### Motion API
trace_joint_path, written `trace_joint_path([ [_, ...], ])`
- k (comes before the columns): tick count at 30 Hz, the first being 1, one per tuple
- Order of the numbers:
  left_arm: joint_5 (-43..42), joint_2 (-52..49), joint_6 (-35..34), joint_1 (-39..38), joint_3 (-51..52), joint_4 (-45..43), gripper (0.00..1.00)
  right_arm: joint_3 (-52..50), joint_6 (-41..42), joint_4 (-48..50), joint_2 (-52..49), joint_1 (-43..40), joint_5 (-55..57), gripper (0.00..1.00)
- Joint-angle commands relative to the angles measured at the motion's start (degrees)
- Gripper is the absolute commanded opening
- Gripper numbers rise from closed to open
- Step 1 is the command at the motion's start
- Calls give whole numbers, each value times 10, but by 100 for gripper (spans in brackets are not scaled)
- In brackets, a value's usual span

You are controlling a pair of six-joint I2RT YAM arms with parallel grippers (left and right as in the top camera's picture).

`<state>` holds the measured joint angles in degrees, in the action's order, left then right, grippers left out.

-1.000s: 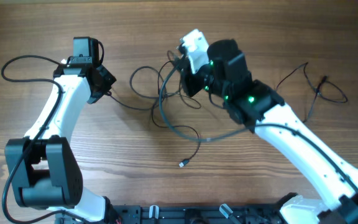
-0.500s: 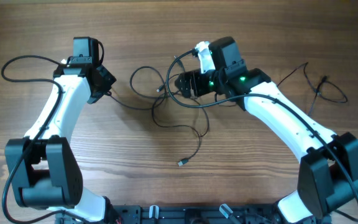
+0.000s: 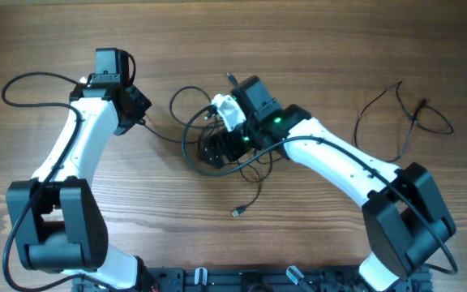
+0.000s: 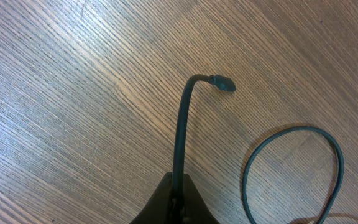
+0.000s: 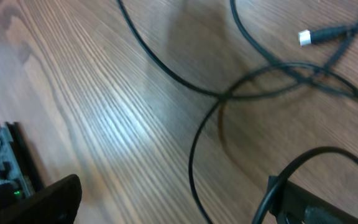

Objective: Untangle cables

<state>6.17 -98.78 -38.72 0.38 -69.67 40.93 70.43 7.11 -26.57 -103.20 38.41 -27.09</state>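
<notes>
The left gripper (image 4: 176, 198), at the bottom of its wrist view, pinches a cable (image 4: 180, 130) whose plug (image 4: 222, 83) curls above the wooden table (image 4: 73, 93). The right gripper (image 3: 212, 148), jaws spread wide, sits over the tangled cables (image 3: 186, 136) at the overhead frame's centre. A whitish-silver plug (image 5: 306, 38) lies upper right in its wrist view.

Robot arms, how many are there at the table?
2. The left arm stands on the left side, with the left gripper shut on a thin cable. The right arm reaches from the lower right into the cable tangle mid-table. None looks hidden.
</notes>
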Motion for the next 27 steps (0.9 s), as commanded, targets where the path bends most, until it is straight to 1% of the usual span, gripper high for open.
trace_joint_path([
  [1,10,4,-8,-3,3,-2,5,3,-31,24,-13,26,134,98],
  [3,10,4,-8,-3,3,-2,5,3,-75,43,-13,36,125,98],
  [5,10,4,-8,-3,3,-2,5,3,-116,55,-13,50,86,98],
  [8,10,4,-8,-3,3,-2,5,3,-148,63,-19,75,85,97],
  [10,10,4,-8,-3,3,-2,5,3,-148,73,-32,91,128,99],
  [12,10,4,-8,-3,3,-2,5,3,-146,76,-46,100,207,100],
  [14,10,4,-8,-3,3,-2,5,3,-145,77,-67,101,299,100],
  [17,9,4,-8,-3,3,-2,5,3,-146,85,-82,101,368,100],
  [22,9,4,-8,-3,3,-2,5,3,-146,94,-88,97,538,100],
  [23,9,4,-8,-3,3,-2,5,3,-146,93,-88,94,557,100],
  [24,9,4,-8,-3,3,-2,5,3,-144,92,-88,91,553,100],
  [25,9,4,-8,-3,3,-2,5,3,-132,92,-88,85,542,100],
  [27,9,4,-8,-3,3,-2,5,3,-110,90,-88,73,485,100],
])
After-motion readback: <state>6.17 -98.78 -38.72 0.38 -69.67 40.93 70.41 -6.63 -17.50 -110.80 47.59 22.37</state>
